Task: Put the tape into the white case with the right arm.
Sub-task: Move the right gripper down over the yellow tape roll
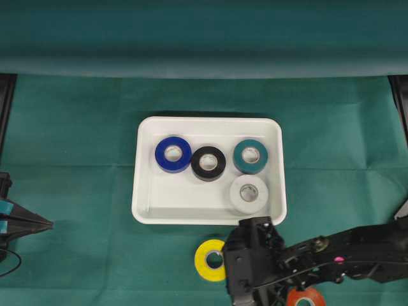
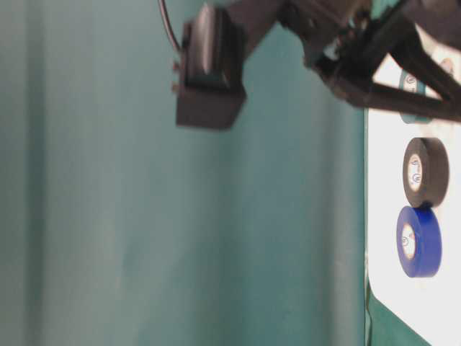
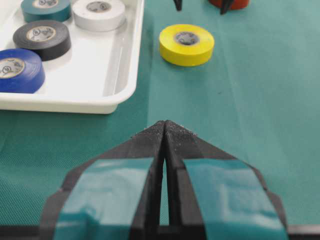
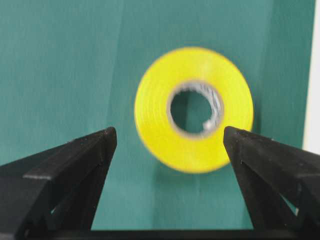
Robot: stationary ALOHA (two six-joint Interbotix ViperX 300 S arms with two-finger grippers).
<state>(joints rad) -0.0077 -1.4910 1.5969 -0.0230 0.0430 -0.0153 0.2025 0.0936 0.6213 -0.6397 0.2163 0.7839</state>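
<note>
A yellow tape [image 1: 210, 260] lies flat on the green cloth just in front of the white case [image 1: 145, 191]. My right gripper [image 4: 169, 132] hovers over the cloth beside it, open, with the yellow tape [image 4: 193, 109] just ahead of its two black fingertips and nothing between them. From overhead the right gripper [image 1: 245, 277] is mostly hidden under its own wrist block. An orange tape [image 1: 306, 298] lies under the right arm at the front edge. My left gripper [image 3: 165, 124] is shut and empty, resting far left [image 1: 48, 224].
Inside the case lie a blue roll [image 1: 173, 153], a black roll [image 1: 208, 163], a teal roll [image 1: 250, 156] and a white roll [image 1: 248, 193]. Its rim [image 3: 75, 102] rises between the rolls and the yellow tape [image 3: 186, 44].
</note>
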